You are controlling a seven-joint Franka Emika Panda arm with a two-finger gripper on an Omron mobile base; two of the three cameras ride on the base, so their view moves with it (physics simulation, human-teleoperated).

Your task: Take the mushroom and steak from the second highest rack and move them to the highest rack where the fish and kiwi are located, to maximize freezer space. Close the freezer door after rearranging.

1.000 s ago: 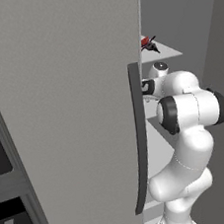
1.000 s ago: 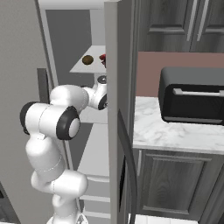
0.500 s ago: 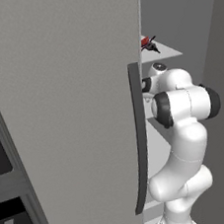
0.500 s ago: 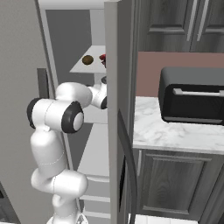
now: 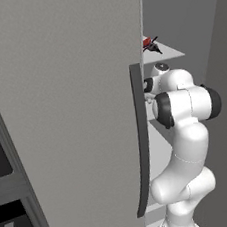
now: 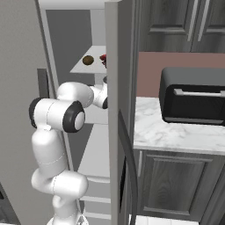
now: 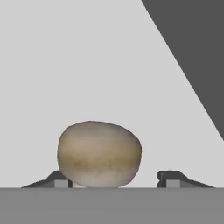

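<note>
The mushroom (image 7: 99, 154) lies on the pale second highest rack (image 7: 65, 65), between the spread fingertips of the tool (image 7: 118, 180) (one tip touching, the other apart), so centre it before squeezing gently, lest it roll away from the rack's edge.

A: The mushroom (image 7: 99, 154) looks matt, tan, faintly mottled; the rack (image 7: 87, 65) under it is flat, smooth pale grey.

B: And the door (image 5: 70, 111)?

A: Plain matt grey (no sheen), with a dark smooth handle (image 5: 141, 142). The counter (image 6: 176, 132) looks like polished marble, the cabinets (image 6: 176, 184) like dark wood grain.
</note>
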